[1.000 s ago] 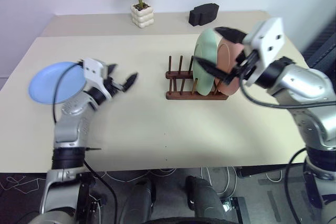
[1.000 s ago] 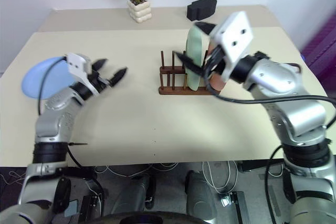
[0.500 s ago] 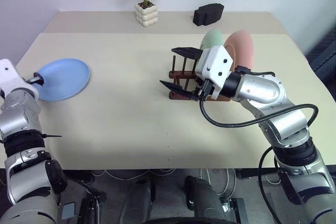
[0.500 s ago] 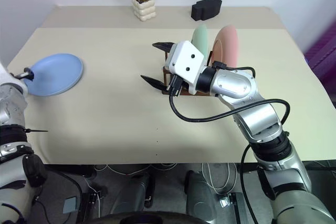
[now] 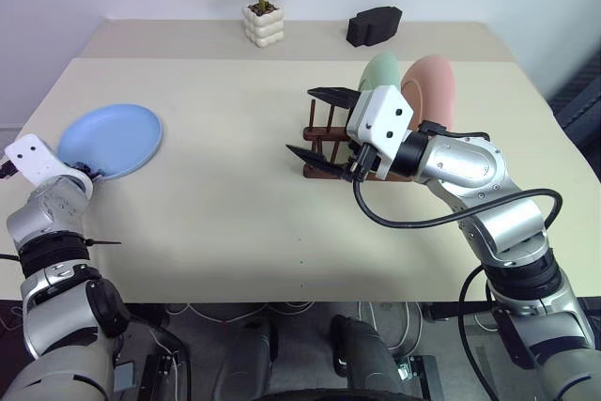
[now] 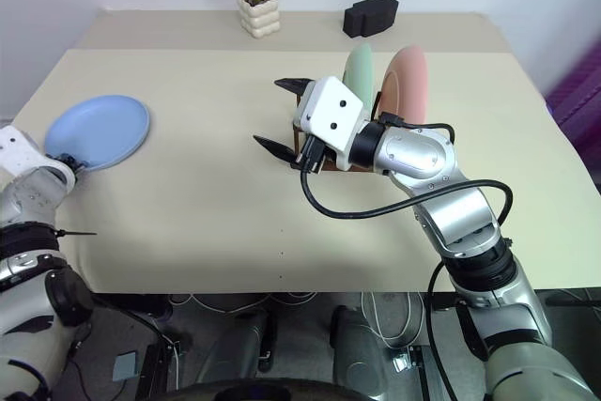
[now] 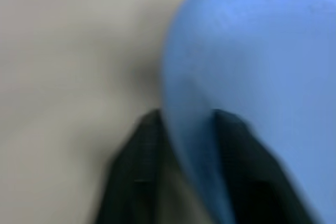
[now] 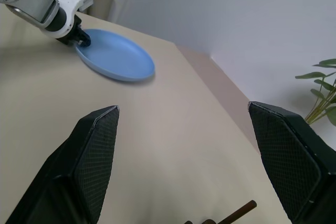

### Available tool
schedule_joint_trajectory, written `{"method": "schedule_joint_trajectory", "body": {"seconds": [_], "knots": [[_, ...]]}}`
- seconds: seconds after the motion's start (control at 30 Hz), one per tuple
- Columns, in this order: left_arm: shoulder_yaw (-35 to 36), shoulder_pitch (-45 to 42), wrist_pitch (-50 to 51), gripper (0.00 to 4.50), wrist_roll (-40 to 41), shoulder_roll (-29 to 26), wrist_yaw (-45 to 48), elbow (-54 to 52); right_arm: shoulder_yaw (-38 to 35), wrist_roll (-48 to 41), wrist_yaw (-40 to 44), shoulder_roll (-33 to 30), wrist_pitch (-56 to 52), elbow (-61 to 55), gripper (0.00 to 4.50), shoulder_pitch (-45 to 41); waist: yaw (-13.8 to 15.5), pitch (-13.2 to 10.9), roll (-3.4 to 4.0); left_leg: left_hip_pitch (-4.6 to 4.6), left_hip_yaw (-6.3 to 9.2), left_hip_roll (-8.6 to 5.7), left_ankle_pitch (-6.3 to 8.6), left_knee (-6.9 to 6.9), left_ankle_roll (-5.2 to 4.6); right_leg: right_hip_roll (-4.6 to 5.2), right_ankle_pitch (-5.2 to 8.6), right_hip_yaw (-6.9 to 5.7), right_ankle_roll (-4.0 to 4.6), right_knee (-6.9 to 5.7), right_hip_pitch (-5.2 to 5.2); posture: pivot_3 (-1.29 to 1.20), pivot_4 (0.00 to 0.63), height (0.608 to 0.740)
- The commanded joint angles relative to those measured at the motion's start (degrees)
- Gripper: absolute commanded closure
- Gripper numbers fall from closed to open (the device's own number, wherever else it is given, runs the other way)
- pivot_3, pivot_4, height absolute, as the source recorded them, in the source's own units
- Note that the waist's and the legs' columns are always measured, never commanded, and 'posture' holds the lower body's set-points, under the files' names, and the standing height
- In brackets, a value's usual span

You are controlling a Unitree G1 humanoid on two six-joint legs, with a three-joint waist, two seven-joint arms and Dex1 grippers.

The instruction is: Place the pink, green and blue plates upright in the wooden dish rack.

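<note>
Blue plate: the round, flat blue plate [image 5: 111,141] lies near the table's left edge, well apart from the rack. Its near rim sits between the two black fingers [image 7: 131,177] in the left wrist view.
Left gripper: the left gripper [image 7: 184,129] is narrowed onto that rim, one finger above and one below; judged to be a pinch on the plate, which rests on the table.
Step in hand: securing the blue plate, the last of the three to be racked. The pink and green plates are already in place.
Next move: judged to call for lifting the plate clear of the table, carrying it across to the rack, turning it on edge and lowering it between free pegs. A thin rim pinch may slip as the plate tilts.
Dish rack: the small dark reddish-brown wooden dish rack [image 5: 324,151] with upright pegs stands right of the table's centre.
Rack contents: the round pale green plate [image 5: 379,70] and the round pink plate [image 5: 433,84] stand upright side by side at the rack's right end. The left-hand pegs are free.
Right gripper: the right gripper [image 5: 315,123] hangs just in front of the rack's free pegs, fingers spread wide, holding nothing.
Table: beige tabletop [image 5: 225,204].
Far edge: a small potted plant [image 5: 254,7] and a black object [image 5: 375,25], both well behind the rack.
</note>
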State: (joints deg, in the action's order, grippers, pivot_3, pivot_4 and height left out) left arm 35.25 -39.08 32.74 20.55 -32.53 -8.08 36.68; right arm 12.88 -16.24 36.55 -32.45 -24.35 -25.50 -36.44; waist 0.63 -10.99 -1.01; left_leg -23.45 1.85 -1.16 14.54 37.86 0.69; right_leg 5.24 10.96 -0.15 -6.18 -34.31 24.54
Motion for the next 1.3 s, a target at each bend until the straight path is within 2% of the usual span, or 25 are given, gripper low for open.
{"method": "schedule_joint_trajectory", "body": {"seconds": [0.03,0.17,0.43,0.6,0.8,1.03,1.2,1.3], "knots": [[-0.14,-0.29,-0.17,4.47,0.97,1.09,-0.21,-4.07,-1.84,0.54,0.22,0.54,0.58,-1.33,0.48,-0.21,0.02,0.01,0.0,0.0,0.0,-0.01,0.0,0.0,0.0,0.02,0.0,0.0,0.0,0.0,-0.01,0.0,0.15,0.737],[-1.92,-1.13,-3.85,4.47,2.19,4.14,2.3,-9.13,-1.67,1.83,-0.06,0.5,0.91,-0.22,0.48,-0.33,0.13,0.01,0.0,0.0,-0.01,-0.04,-0.01,0.0,0.02,0.04,0.0,0.0,0.0,0.0,-0.01,0.0,0.15,0.737],[-13.57,-5.41,-14.55,4.47,0.39,11.29,11.02,-27.68,0.78,10.95,-0.13,-0.44,6.22,3.39,0.48,-1.57,-0.15,-0.03,-0.16,-0.05,-0.05,-0.16,-0.06,0.0,0.1,0.17,-0.04,-0.01,-0.05,0.11,-0.05,0.0,0.15,0.737],[-21.34,-8.65,-12.99,4.47,-0.01,13.22,14.85,-35.63,3.32,20.0,-1.66,-0.59,12.3,6.03,0.48,-2.27,-0.32,-0.03,-0.16,-0.05,-0.07,-0.16,-0.06,-0.04,0.09,0.13,-0.04,-0.01,-0.06,0.1,-0.01,0.0,0.15,0.737],[-24.96,-10.78,-9.49,4.47,0.59,14.43,15.63,-40.54,6.28,32.36,-5.28,-0.64,20.03,11.08,0.48,-4.41,-1.35,-0.04,-0.15,-0.04,-0.06,-0.14,-0.07,-0.04,0.08,0.07,-0.04,0.0,-0.07,0.06,-0.01,0.0,0.15,0.737],[-26.22,-10.69,-3.5,4.47,1.19,14.56,16.18,-44.98,7.31,38.21,-6.15,1.33,24.56,14.35,0.48,-5.1,-1.32,-0.04,-0.15,-0.04,-0.03,-0.14,-0.07,-0.05,0.08,0.06,-0.03,0.01,-0.08,0.06,-0.01,0.0,0.15,0.737],[-24.12,-8.87,1.59,4.47,6.1,14.94,17.2,-50.04,8.18,41.17,-6.44,2.91,26.96,17.14,0.48,-5.3,-1.36,-0.06,-0.14,-0.03,-0.01,-0.13,-0.07,-0.05,0.08,0.04,-0.03,0.0,-0.08,0.06,-0.01,0.0,0.15,0.737],[-23.71,-8.32,2.84,4.5,7.09,14.46,17.74,-51.58,8.11,41.8,-6.24,3.33,28.11,18.27,1.33,-5.43,-1.35,-0.06,-0.14,-0.04,-0.01,-0.13,-0.07,-0.05,0.08,0.04,-0.03,0.01,-0.07,0.06,-0.01,0.0,0.15,0.737]]}}
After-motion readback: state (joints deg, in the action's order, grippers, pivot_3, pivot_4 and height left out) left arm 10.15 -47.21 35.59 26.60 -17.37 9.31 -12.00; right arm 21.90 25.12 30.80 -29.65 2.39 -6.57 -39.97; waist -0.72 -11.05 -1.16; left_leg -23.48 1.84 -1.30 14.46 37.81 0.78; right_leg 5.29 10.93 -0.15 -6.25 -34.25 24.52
